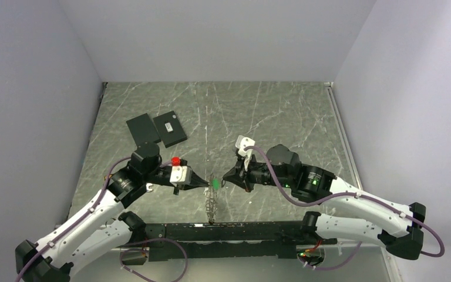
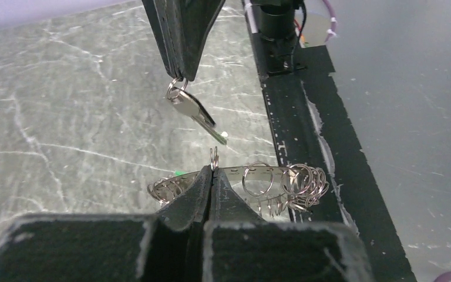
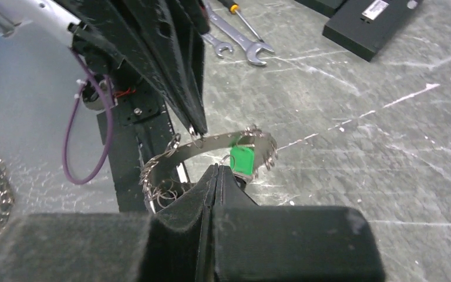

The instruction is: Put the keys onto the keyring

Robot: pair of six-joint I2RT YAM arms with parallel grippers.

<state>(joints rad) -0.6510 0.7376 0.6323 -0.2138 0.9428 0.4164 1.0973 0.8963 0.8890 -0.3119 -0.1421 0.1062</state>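
Keyring point(image 2: 214, 157): small split ring, held upright in the tips of the L fingers point(image 2: 212, 183), which are pressed together on it. It belongs to a curved metal band point(image 2: 241, 175) strung w/ many more rings. A green tag point(image 3: 242, 160) hangs on the same band, and the rest droops toward the black rail point(image 1: 211, 226) at the near edge of the desk point(image 1: 270, 111).

One key point(image 2: 197, 114), silver, hangs tilted from its own little ring. The R fingers point(image 2: 182, 70) are clamped together on that ring. The key's tip is just above the keyring, apart from it and not threaded.

Both sets of fingers meet tip to tip above the desk's near-middle, just beyond the rail.

Further out, two flat black plates point(image 1: 170, 129) lie side by side toward the far-left. Two wrenches point(image 3: 238, 41) lie on the desk near them, seen clearly only in the R wrist view.
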